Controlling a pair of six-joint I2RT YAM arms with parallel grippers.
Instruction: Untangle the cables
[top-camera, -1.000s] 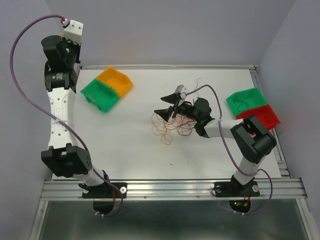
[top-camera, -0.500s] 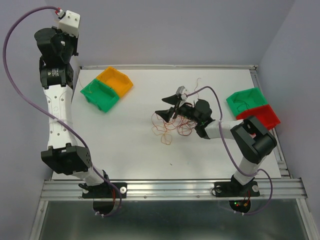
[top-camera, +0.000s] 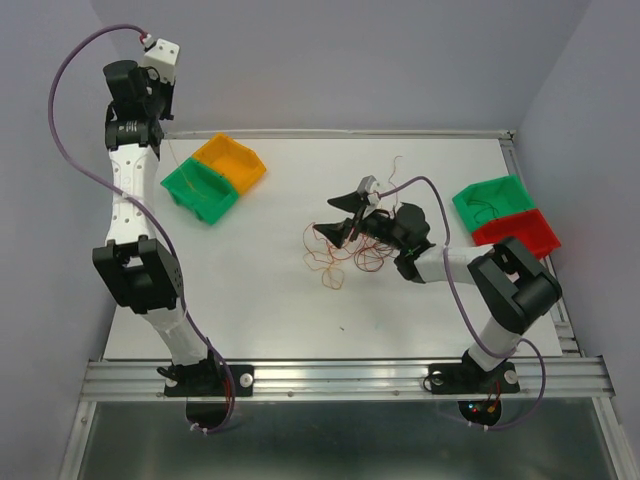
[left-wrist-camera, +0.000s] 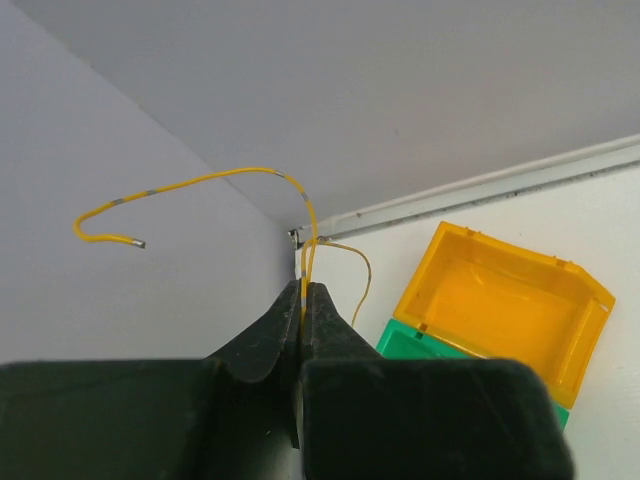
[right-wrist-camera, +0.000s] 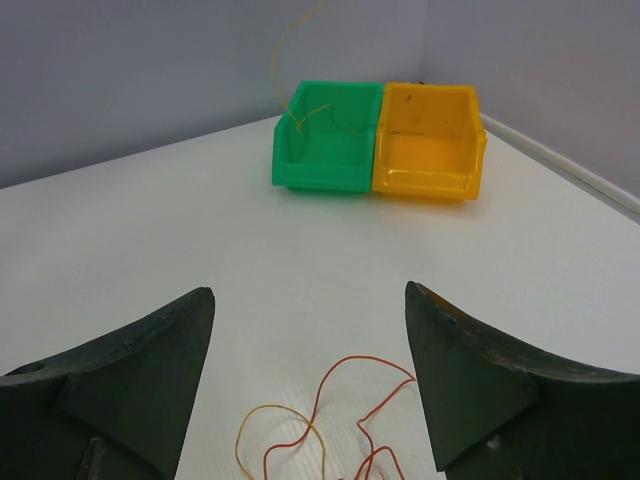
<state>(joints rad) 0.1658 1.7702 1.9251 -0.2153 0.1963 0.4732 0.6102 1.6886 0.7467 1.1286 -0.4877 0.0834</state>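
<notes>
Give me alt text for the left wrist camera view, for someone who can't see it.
The left hand is shut on a thin yellow wire, which curls up and leftward against a grey wall. Below right, on the white table, a yellow bin sits beside a green bin.

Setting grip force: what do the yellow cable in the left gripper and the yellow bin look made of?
The yellow cable: probably thin plastic-insulated wire, matte; it holds its arc unsupported, with grey bands. The yellow bin: likely moulded plastic, smooth and slightly glossy, thin even walls.
</notes>
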